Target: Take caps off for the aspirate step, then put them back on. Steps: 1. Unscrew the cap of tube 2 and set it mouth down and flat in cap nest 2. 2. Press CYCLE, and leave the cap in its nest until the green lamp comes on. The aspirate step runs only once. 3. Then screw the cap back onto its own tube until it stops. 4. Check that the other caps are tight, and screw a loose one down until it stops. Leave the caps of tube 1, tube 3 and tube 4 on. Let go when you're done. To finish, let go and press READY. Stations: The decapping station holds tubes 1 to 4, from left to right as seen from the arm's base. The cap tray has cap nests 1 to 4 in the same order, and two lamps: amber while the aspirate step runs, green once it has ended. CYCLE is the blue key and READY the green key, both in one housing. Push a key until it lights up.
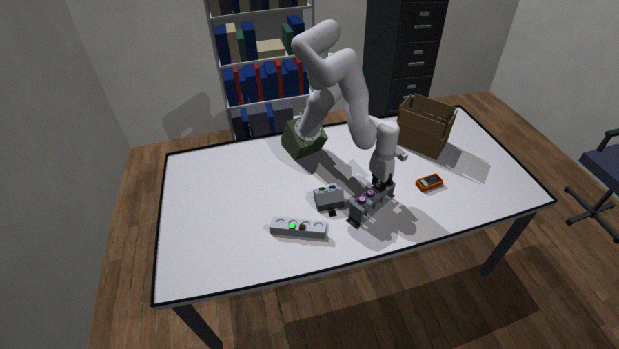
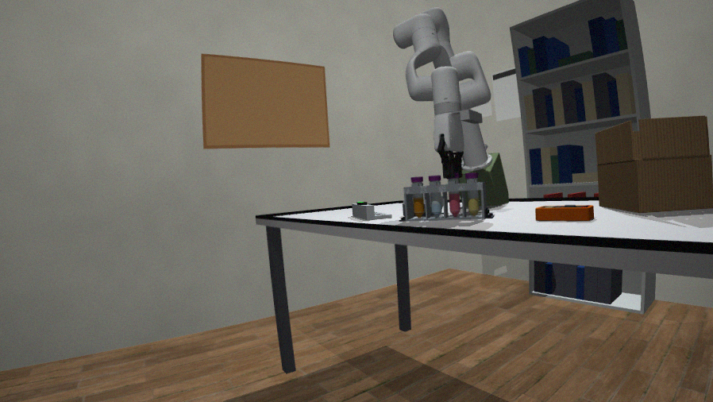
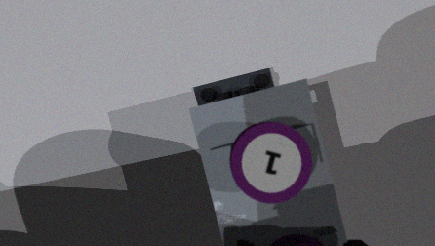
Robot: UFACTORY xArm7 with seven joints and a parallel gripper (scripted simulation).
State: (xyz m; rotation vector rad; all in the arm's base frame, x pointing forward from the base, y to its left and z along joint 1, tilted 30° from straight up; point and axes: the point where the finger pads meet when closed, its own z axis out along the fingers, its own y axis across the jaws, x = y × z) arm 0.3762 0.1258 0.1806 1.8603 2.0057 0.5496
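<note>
The tube rack (image 1: 371, 200) stands right of the key housing and holds four tubes with purple caps. My gripper (image 1: 382, 183) points straight down over the cap of tube 2 (image 2: 453, 179), the pink tube. Its fingers stand around that cap but are slightly apart and do not clamp it. The wrist view shows the cap of tube 1 (image 3: 271, 162) ahead, and the cap of tube 2 (image 3: 296, 240) only as a sliver at the bottom edge. The cap tray (image 1: 298, 227) lies at the front left with its green lamp (image 1: 291, 225) lit, and its nests look empty.
The key housing (image 1: 328, 197) holds the green key (image 1: 321, 189) and the blue key (image 1: 332, 187), left of the rack. An orange meter (image 1: 429, 182) lies to the right. An open cardboard box (image 1: 425, 125) stands at the back right.
</note>
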